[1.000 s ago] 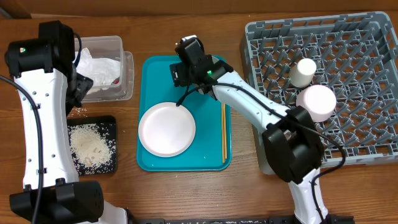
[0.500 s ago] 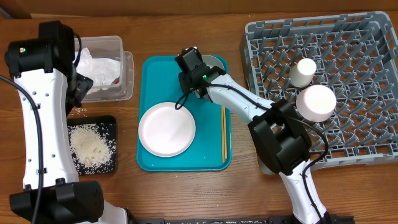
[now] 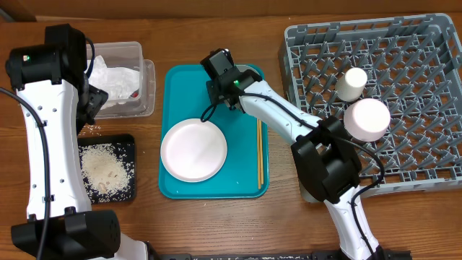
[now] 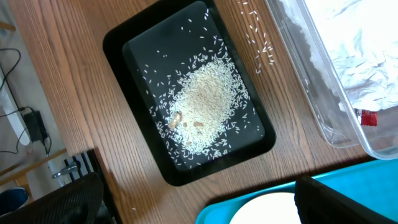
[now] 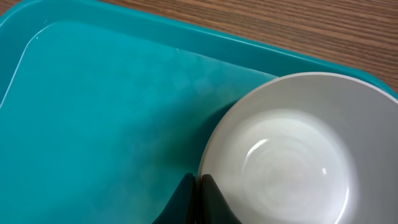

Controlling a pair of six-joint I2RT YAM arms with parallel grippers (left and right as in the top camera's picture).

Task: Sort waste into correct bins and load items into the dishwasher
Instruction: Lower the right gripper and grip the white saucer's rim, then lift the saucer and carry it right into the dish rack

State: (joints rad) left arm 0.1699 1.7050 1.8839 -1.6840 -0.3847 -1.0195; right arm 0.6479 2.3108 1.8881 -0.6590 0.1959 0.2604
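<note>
My right gripper is shut on the rim of the small white bowl, which sits at the far right corner of the teal tray. One finger is inside the rim and one outside. The round white plate and the wooden chopsticks lie on the same tray. A pale cup and an upturned white bowl sit in the grey dish rack. My left gripper hangs open above the black tray of rice, holding nothing. The napkin and the red wrapper lie in the clear tub.
A few loose rice grains lie on the wooden table between the tub and the black tray. The rack fills the right side of the table. My left arm stands along the left edge.
My right gripper has closed from open onto the white bowl's rim after moving down slightly. The left arm has not moved.
</note>
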